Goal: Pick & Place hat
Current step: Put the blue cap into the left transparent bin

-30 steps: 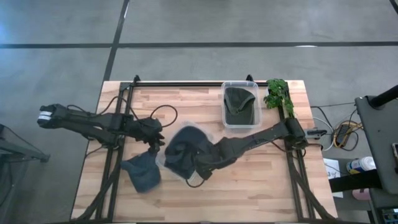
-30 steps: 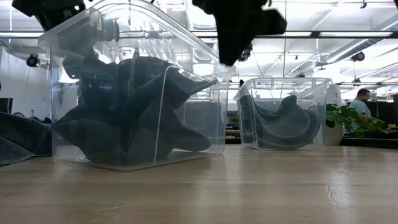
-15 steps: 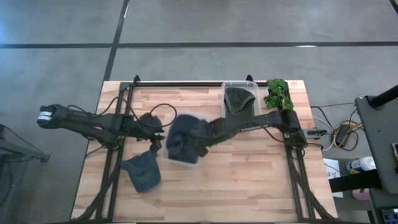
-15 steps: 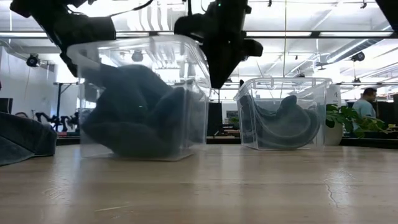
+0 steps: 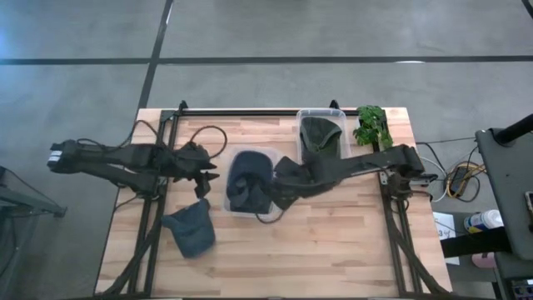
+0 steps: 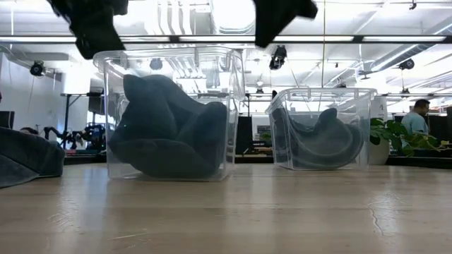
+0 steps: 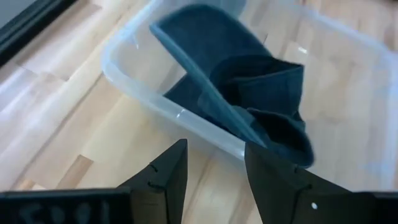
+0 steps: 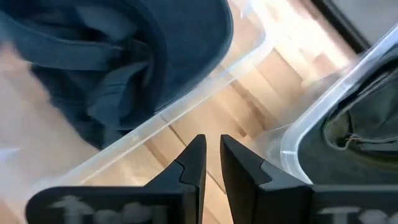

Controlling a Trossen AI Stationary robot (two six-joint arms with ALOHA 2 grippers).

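Note:
A dark blue hat lies crumpled inside a clear plastic bin that stands flat on the wooden table. The low view shows the hat filling the bin. My left gripper is open, just left of the bin, its fingers short of the rim. My right gripper hovers over the bin's right side, open by only a narrow gap, with nothing between the fingers. In the low view both grippers hang above the bin's rim.
A second blue hat lies on the table near the left front. A second clear bin holding a dark green hat stands at the far edge, beside a green plant. A person sits in the room behind.
The bin with the blue hat stood turned at an angle on the table a second ago. It has moved toward the far edge and now stands straighter. My right gripper has risen and moved toward the far edge. My left gripper has risen a little.

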